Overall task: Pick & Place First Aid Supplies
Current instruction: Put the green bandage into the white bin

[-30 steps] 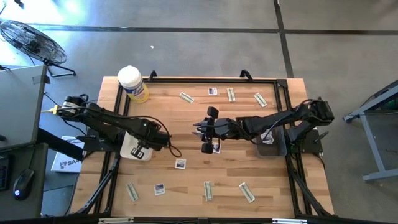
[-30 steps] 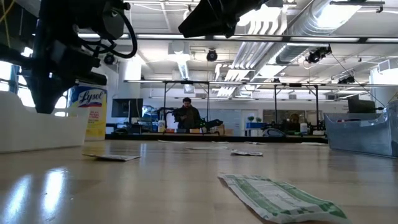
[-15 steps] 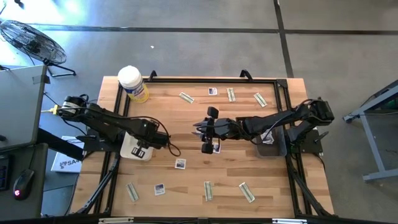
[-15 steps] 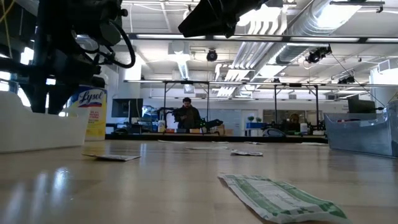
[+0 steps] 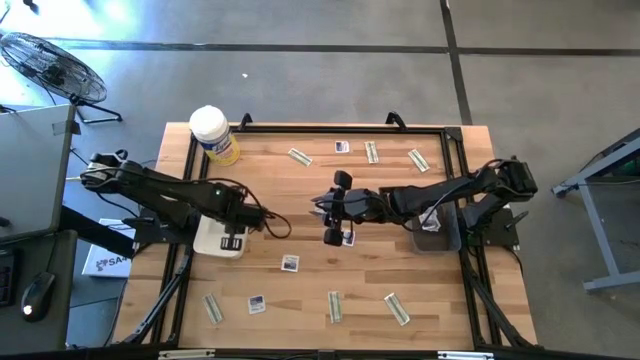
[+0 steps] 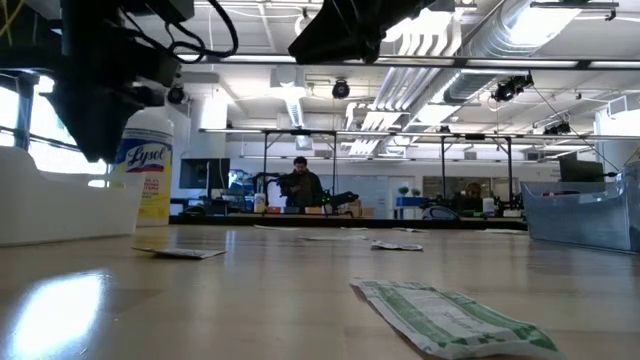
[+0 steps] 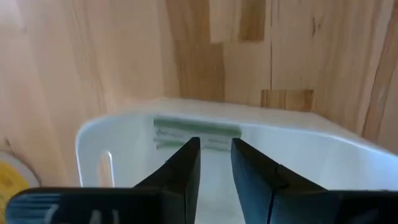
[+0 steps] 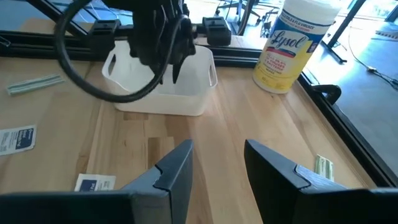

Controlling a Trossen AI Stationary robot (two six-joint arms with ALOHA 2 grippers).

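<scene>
My left gripper (image 5: 236,240) points straight down over a white bin (image 7: 112,124) at the table's left. It is open, with nothing between its fingers. A greenish-tan strip (image 7: 196,132) lies flat on the bin's floor below it. My right gripper (image 5: 322,208) hovers open over the table's middle and touches nothing. White square packets (image 5: 290,263) and more strips (image 5: 334,306) lie flat and scattered on the wood. One square packet (image 5: 347,238) lies beside the right gripper.
A yellow white-lidded canister (image 5: 213,135) stands at the far left corner. A clear bin (image 5: 435,228) sits by the right arm's base. Strips (image 5: 371,152) and a square (image 5: 342,147) lie along the far edge. Other packets (image 5: 257,304) lie near the front. A black frame rims the table.
My left gripper has risen above the white bin and rolled about its own axis, staying over the bin. My right gripper has kept still, and the packets on the table have not moved.
</scene>
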